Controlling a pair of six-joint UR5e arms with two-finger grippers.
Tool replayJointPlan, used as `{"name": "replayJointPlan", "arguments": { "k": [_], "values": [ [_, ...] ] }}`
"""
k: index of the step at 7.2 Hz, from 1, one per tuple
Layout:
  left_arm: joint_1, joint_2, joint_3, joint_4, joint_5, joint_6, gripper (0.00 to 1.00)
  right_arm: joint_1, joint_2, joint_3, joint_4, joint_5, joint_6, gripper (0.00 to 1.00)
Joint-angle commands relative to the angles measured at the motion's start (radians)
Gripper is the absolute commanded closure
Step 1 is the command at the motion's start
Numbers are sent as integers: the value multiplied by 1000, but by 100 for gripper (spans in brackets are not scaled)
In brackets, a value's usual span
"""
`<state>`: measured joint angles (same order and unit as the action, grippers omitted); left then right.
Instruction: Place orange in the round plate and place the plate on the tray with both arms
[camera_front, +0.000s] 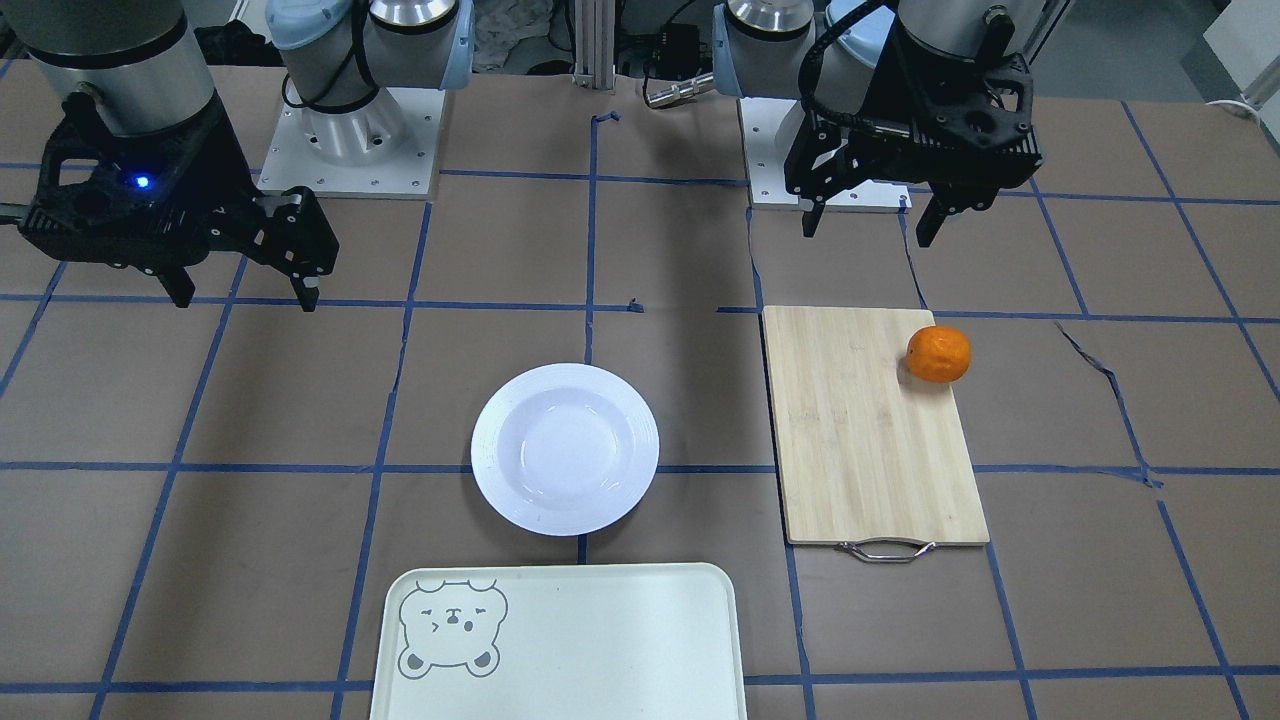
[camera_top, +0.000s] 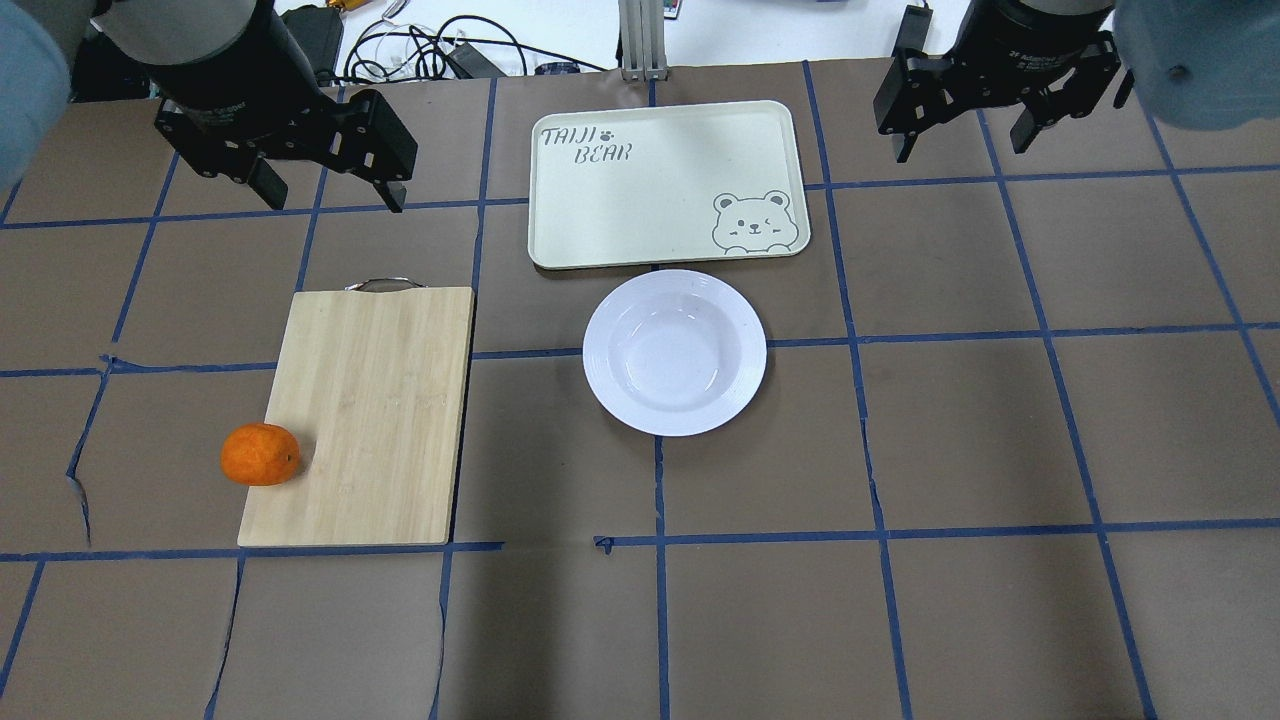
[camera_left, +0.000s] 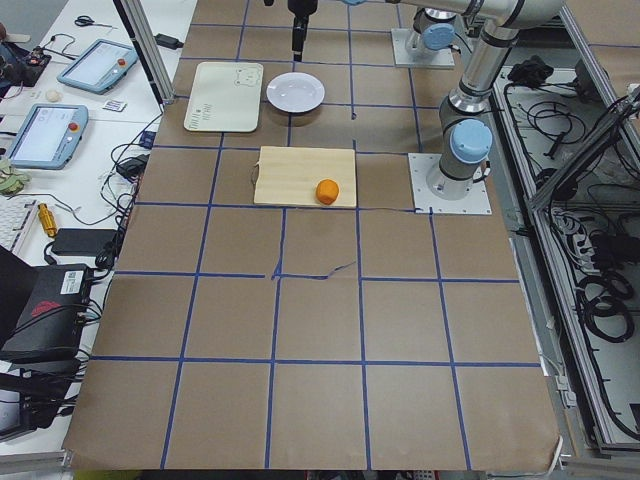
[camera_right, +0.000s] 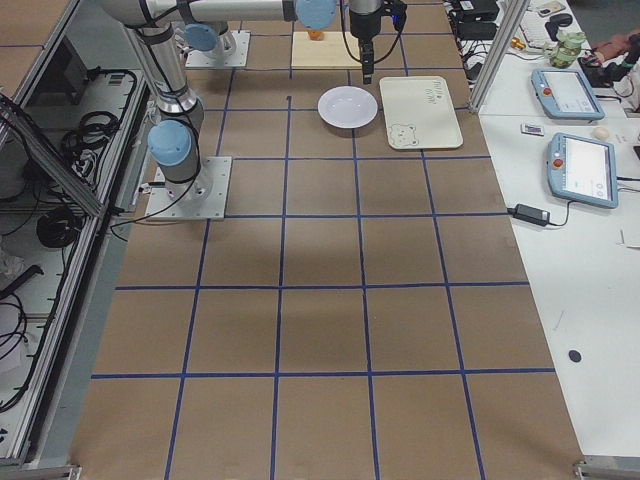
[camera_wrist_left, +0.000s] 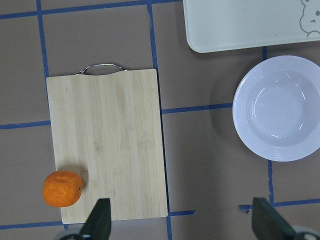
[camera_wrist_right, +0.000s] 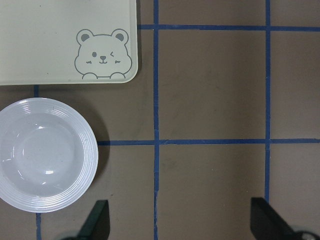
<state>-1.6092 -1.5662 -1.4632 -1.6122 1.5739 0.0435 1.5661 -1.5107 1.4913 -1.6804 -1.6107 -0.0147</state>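
The orange (camera_top: 260, 454) lies at the left edge of a bamboo cutting board (camera_top: 370, 410), near its corner closest to the robot; the left wrist view shows the orange (camera_wrist_left: 62, 188) straddling that edge. The empty white round plate (camera_top: 675, 352) sits on the table mid-field, just short of the cream tray (camera_top: 650, 190) with the bear face. My left gripper (camera_top: 335, 200) hangs open high above the table near the board, holding nothing. My right gripper (camera_top: 960, 147) hangs open to the right of the tray, also holding nothing. Plate (camera_wrist_right: 42, 155) and tray (camera_wrist_right: 50, 40) show in the right wrist view.
The board's metal handle (camera_top: 385, 284) points away from the robot. Cables (camera_top: 430, 55) lie past the table's far edge, and a metal post (camera_top: 635, 40) stands behind the tray. A side bench holds tablets (camera_left: 95, 65). The blue tape is crooked near the orange.
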Motion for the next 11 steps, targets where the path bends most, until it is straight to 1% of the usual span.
{"name": "replayJointPlan", "arguments": {
  "k": [1, 7, 8, 9, 10, 11],
  "values": [
    [3, -2, -3, 0, 0, 4, 0, -3, 0, 9, -2, 0, 1, 0],
    [3, 0, -11, -5, 0, 1, 0, -9, 0, 9, -1, 2, 1, 0],
    [14, -3, -11, -18, 3, 2, 0, -9, 0, 9, -1, 2, 1, 0],
    [67, -15, -13, -34, 2, 10, 0, -9, 0, 9, -1, 2, 1, 0],
    [125, -32, -35, -43, -2, 139, 0, -9, 0, 9, -2, 2, 1, 0],
    [179, -38, -113, -35, 0, 280, 0, -9, 0, 9, -2, 2, 1, 0]
  ]
}}
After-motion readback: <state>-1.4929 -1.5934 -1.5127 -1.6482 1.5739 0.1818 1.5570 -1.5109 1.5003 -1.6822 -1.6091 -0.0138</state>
